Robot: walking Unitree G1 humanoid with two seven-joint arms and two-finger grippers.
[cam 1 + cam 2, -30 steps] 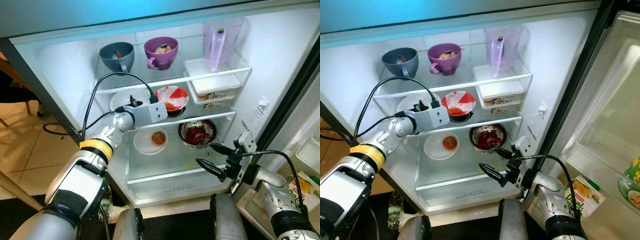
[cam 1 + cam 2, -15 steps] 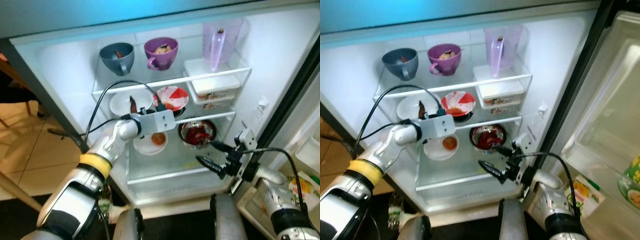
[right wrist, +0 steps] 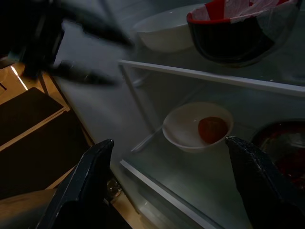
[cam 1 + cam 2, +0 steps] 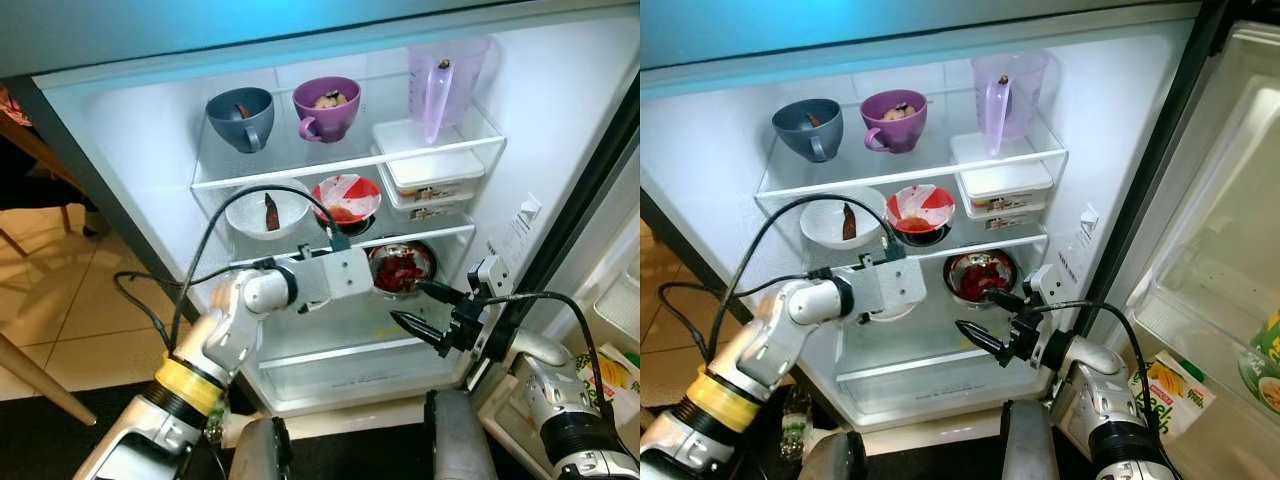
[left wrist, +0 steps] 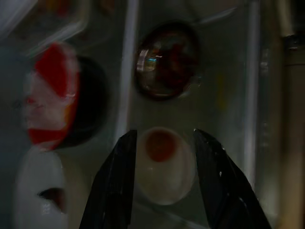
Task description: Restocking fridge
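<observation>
The fridge stands open. On its lower glass shelf (image 4: 330,335) sit a small white bowl (image 5: 164,183) holding an orange-red piece (image 3: 212,129) and a steel bowl of red food (image 4: 402,268). My left gripper (image 5: 164,148) is open, its black fingers (image 5: 114,186) standing either side of the white bowl from above; in the eye views its white wrist box (image 4: 335,276) covers that bowl. My right gripper (image 4: 413,309) is open at the shelf's front right, pointing in toward the white bowl (image 3: 183,133) with nothing between its fingers.
The middle shelf carries a white bowl (image 4: 262,212) and a red-and-white covered black bowl (image 4: 345,197). Two cups (image 4: 326,106) and a lilac pitcher (image 4: 438,75) fill the top, with white lidded boxes (image 4: 428,172) on the shelf below. The open door (image 4: 1230,230) with a juice carton (image 4: 1171,392) is at right.
My left arm has swung right from the front of the middle shelf to above the white bowl on the lower shelf. The right gripper has barely moved.
</observation>
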